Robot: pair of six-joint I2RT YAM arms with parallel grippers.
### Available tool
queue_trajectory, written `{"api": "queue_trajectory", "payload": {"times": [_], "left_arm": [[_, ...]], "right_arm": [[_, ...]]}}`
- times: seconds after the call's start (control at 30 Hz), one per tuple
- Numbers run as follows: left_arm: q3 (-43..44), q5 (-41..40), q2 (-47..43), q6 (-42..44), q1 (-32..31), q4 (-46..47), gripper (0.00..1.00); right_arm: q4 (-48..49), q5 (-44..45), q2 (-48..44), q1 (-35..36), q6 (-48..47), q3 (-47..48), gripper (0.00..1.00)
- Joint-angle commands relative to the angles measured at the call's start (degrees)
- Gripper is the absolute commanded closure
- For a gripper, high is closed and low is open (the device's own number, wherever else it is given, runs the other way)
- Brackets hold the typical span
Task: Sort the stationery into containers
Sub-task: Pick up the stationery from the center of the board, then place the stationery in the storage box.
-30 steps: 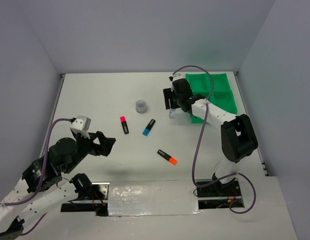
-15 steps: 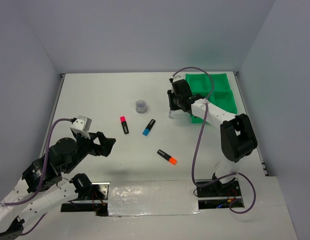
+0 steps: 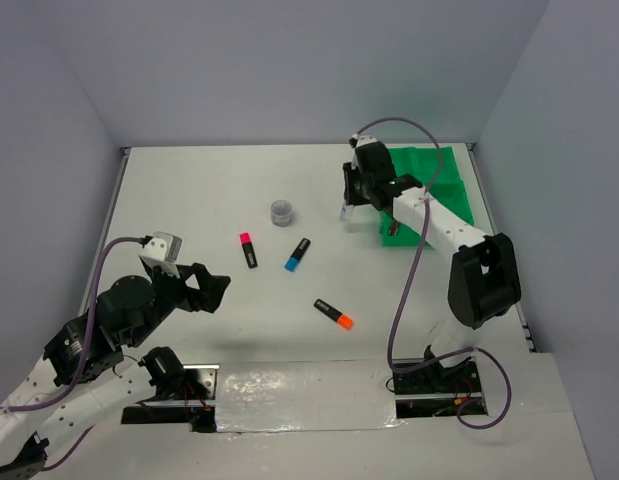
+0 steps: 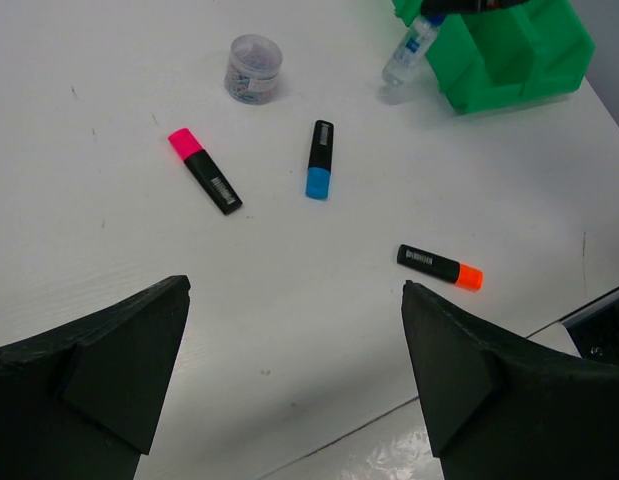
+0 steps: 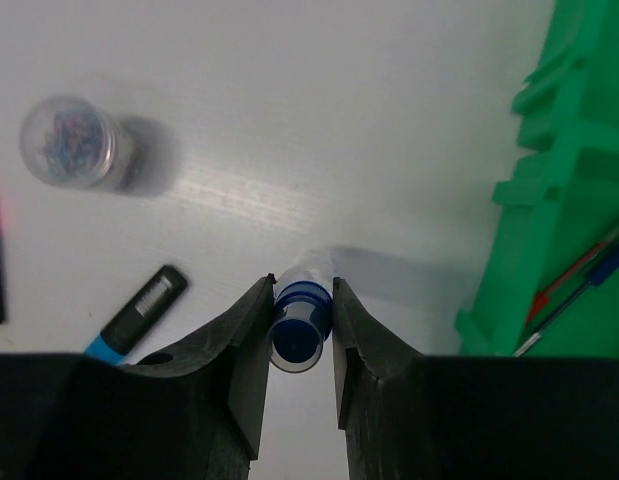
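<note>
The right gripper is clamped on the cap of the clear bottle, which hangs tilted just beside the green tray in the far right corner of the counter — red and blue pens lie in one compartment. The left gripper hovers near the near left corner, fingers wide apart. The pink highlighter, blue highlighter, orange highlighter and round tub sit mid-counter.

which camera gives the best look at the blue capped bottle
Right wrist: the bottle sits dead centre, its blue cap pinched between the fingers of the right gripper. Left wrist shows its clear body tilted, small, beside the green tray. Top external shows only a pale speck at the gripper.
</note>
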Motion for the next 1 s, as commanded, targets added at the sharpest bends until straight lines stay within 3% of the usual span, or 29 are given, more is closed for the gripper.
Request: {"api": "queue_trajectory", "payload": {"times": [0.0,0.17,0.57,0.97], "left_arm": [[0.79,-0.49,-0.96,0.47,-0.09,2.16,0.01],[0.61,0.13,-1.67,0.65,-0.09,2.51,0.01],[0.44,0.74,-3.16,0.83,-0.18,2.6,0.01],[0.17,1.18,-5.97,0.74,-0.71,2.77,0.01]], "right_arm": [[0.09,2.85,-4.9,-3.96,1.54,7.32,1.0],[3.14,8.31,-4.73,-10.63,5.32,12.33,1.0],[-6.23,12.37,20.75,-17.58,5.68,44.56,1.0],[-7.48,11.05,28.4,-18.99,5.07,46.62,1.0]]}}
